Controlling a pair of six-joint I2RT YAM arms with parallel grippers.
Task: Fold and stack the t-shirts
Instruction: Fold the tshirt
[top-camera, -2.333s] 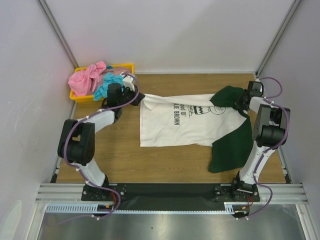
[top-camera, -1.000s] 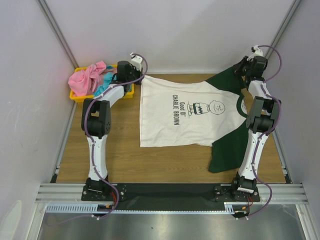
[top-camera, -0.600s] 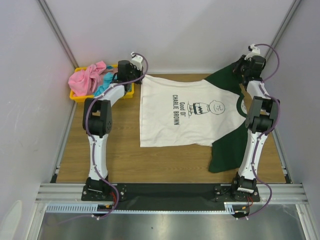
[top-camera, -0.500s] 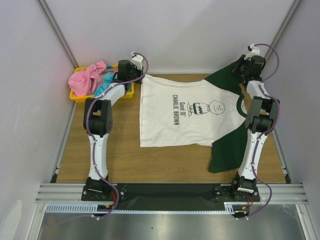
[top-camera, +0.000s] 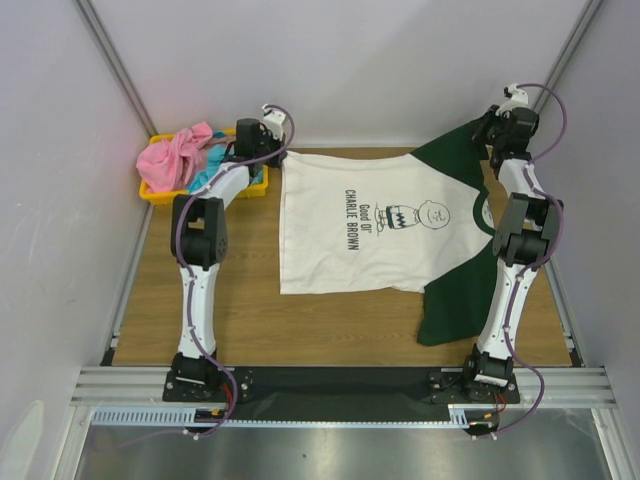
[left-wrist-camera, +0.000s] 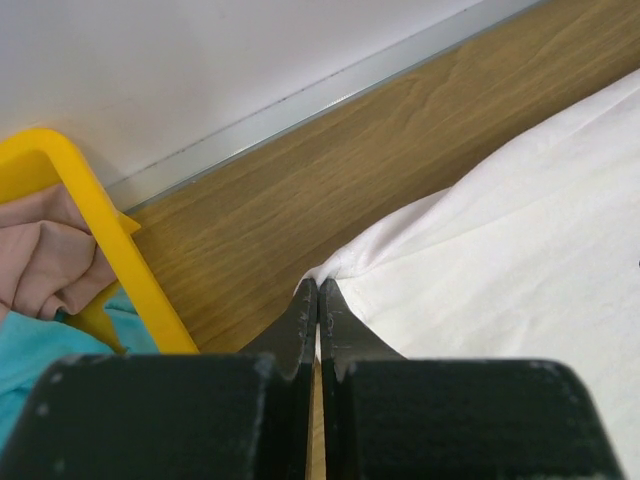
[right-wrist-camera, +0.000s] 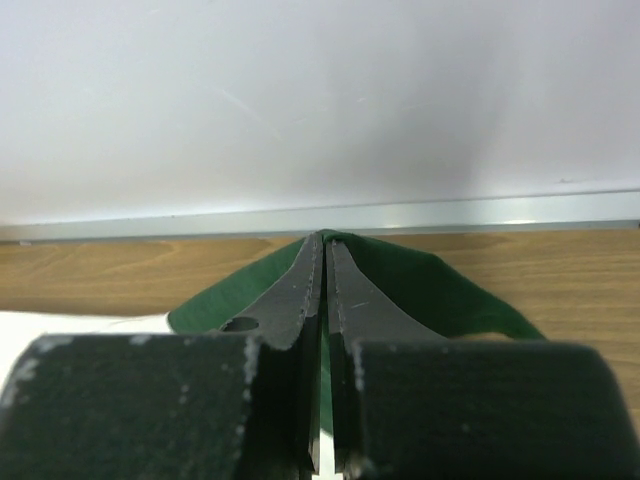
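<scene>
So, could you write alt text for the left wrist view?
The shut left gripper pinches a corner of the white shirt on a wooden table. Beside it, a yellow tray holds pink cloth and turquoise cloth.

The white shirt (top-camera: 340, 215) had dark green sleeves (top-camera: 455, 295) and black cartoon print (top-camera: 400, 215); there were also a pink shirt (top-camera: 172, 158), turquoise shirt (top-camera: 202, 181), yellow tray (top-camera: 152, 194) and brown wood-grain surface (top-camera: 230, 300).
</scene>
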